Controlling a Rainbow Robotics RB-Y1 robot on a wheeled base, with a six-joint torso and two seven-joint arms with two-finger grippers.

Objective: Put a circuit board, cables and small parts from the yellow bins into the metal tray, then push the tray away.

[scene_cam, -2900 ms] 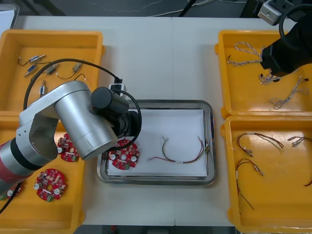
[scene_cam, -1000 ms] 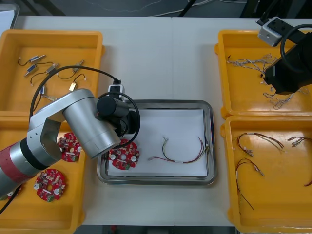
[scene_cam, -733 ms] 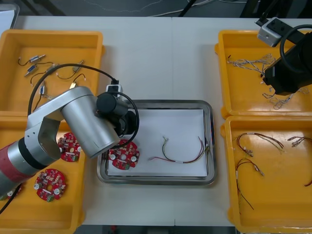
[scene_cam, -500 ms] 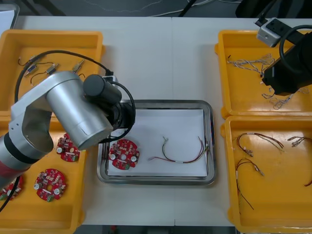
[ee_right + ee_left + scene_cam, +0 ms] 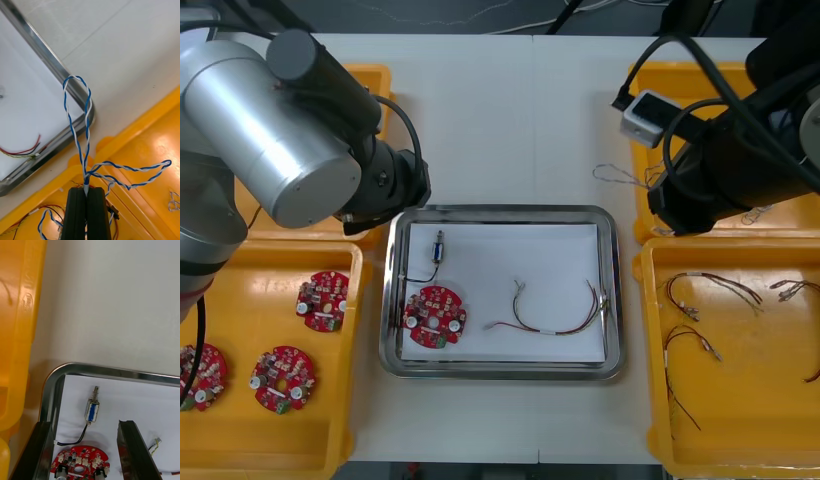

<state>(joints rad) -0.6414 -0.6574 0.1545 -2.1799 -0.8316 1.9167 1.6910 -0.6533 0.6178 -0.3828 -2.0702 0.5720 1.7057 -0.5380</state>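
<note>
One blue-white cable (image 5: pixel 86 176) hangs in loops from grasping right gripper (image 5: pixel 87 189); left gripper (image 5: pixel 84 423) released.

The tray's (image 5: pixel 613 300) far right lies bare — room to come down there. The board (image 5: pixel 435 315) and small part (image 5: pixel 438 247) take its left side, the cable (image 5: pixel 555 318) its near right. My left arm (image 5: pixel 270 130) hangs over the far-left bin (image 5: pixel 375 80), just beside that tray corner; the worktop (image 5: pixel 510 120) beyond is open.

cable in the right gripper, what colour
Twisted blue and white; the cable in the right gripper shows best in the right wrist view.
</note>
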